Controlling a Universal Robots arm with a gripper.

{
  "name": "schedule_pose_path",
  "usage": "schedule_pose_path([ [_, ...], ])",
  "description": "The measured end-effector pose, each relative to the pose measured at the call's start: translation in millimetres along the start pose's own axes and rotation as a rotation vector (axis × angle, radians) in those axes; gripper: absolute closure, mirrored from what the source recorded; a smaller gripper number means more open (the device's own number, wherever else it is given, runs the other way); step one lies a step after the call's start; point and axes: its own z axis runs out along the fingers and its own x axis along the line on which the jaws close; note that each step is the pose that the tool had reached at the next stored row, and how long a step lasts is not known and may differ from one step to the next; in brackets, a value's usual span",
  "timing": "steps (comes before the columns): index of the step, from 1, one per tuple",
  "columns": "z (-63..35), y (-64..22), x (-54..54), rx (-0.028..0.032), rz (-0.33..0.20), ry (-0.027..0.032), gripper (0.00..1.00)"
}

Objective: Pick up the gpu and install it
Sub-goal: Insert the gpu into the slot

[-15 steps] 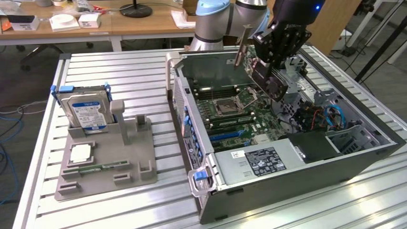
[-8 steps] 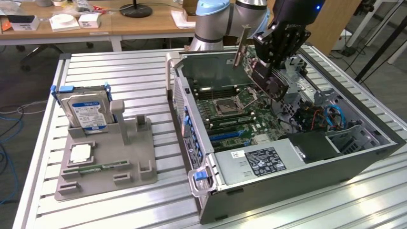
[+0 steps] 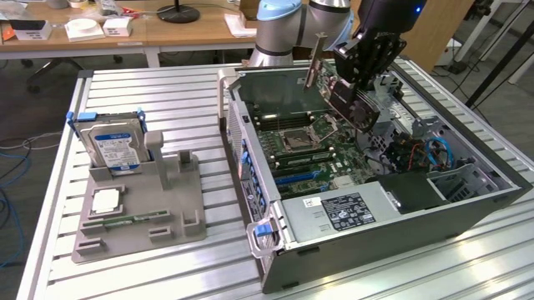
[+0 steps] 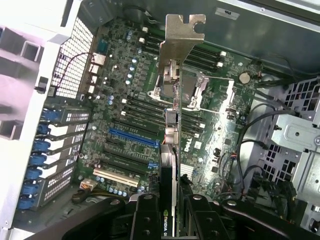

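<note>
Gripping gpu over motherboard, fingers clamped; card's held end cut off.

One gpu, one hard drive, one computer case, one holder.

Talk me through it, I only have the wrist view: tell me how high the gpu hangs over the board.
Observer: The gpu hangs tilted above the open case, not yet seated, gripped by the tool.
Operator: Report what sits outside the case.
Observer: The hard drive stands upright in a gray holder, on the exterior view's left of the case.
Operator: Name anything else there.
Observer: A memory stick stands on its long edge in that holder.
</note>
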Motion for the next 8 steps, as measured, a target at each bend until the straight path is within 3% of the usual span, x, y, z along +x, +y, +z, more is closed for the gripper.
schedule_pose_path([
  [8, 0.0, 0.0, 0.0, 0.0012, -0.024, 0.0011, 0.74],
])
